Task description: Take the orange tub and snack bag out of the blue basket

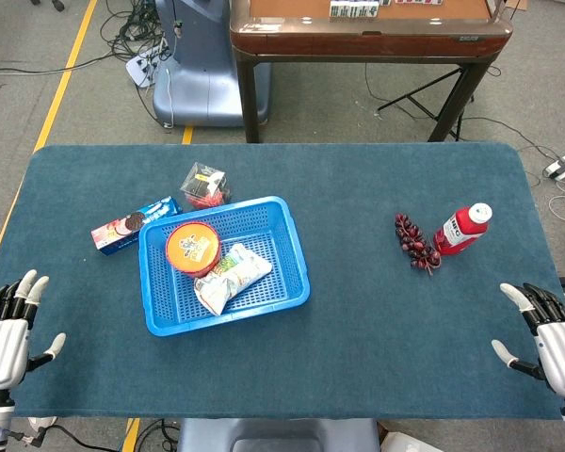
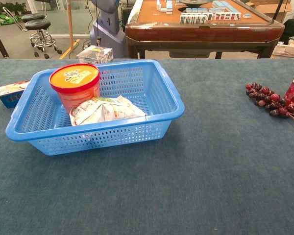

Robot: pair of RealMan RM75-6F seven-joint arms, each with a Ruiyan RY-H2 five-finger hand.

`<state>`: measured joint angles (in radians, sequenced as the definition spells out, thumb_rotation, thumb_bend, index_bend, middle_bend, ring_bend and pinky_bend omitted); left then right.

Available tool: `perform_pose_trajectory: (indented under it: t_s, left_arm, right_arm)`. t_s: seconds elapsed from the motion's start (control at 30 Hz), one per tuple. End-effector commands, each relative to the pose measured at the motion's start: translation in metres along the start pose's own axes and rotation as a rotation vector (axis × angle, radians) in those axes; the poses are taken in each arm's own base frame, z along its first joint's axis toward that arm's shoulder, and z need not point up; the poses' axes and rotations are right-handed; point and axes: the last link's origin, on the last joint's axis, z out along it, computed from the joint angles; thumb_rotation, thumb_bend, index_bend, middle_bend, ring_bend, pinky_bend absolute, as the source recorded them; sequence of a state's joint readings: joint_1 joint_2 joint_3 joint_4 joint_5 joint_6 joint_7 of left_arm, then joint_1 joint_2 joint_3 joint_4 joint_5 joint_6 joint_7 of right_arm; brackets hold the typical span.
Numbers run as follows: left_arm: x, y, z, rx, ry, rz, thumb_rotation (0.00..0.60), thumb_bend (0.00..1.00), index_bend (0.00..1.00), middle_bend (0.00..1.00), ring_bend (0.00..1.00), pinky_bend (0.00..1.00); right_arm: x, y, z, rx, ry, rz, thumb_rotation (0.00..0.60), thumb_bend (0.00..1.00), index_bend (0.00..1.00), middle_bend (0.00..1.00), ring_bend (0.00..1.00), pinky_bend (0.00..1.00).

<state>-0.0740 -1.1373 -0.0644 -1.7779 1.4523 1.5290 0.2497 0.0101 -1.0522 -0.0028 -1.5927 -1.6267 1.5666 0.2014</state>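
1. Our left hand (image 1: 9, 330) hovers above the near left corner of the table (image 1: 358, 330), fingers spread, holding nothing; it shows only in the head view
2. Our right hand (image 1: 546, 334) hovers above the near right corner, fingers likewise spread and empty, well apart from everything we need
3. The blue basket (image 1: 292, 247) lies left of centre, nearer our left hand, so we judge that hand the natural one to reach in first
4. Inside it the orange tub (image 2: 75, 84) stands upright toward the far left corner, and the snack bag (image 2: 105, 109) lies flat just beside it, its near end leaning against the tub's base in the chest view
5. Neither item is out yet; the task has not begun
6. Risk: the tub and bag touch, so closing on the tub from the side could catch the bag and drag it up, or tip the tub against the basket wall
7. Risk: the bag is soft and crinkled; a shallow pinch may slip, and a deep one may hook fingers in the basket mesh and lift the light basket too
8. Risk: a cookie box (image 1: 132, 226) and a small clear packet (image 1: 204, 185) sit just beyond the basket's far left side, where a lifted tub might be set down or knocked into
9. The grapes (image 1: 416, 243) and red bottle (image 1: 463, 229) lie to the right, away from our path
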Motion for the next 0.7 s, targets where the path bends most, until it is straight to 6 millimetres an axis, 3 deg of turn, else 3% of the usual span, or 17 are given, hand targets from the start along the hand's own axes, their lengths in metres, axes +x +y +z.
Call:
perform_pose_trajectory:
  t_s: [0.03, 0.7]
  left_arm:
    - [0.0002, -0.0003, 0.0001, 0.002, 0.001, 0.000, 0.600, 0.29, 0.00, 0.00, 0.00, 0.00]
    - [-0.0001, -0.0027, -0.0024, 0.002, 0.003, -0.001, 0.600, 0.29, 0.00, 0.00, 0.00, 0.00]
  right_arm:
    - [-0.0003, 0.0001, 0.0004, 0.000, -0.001, -0.001, 0.600, 0.21, 0.13, 0.18, 0.10, 0.12]
    - [-0.0062, -0.0094, 0.0097, 0.044, -0.028, 0.032, 0.600, 0.21, 0.13, 0.18, 0.10, 0.12]
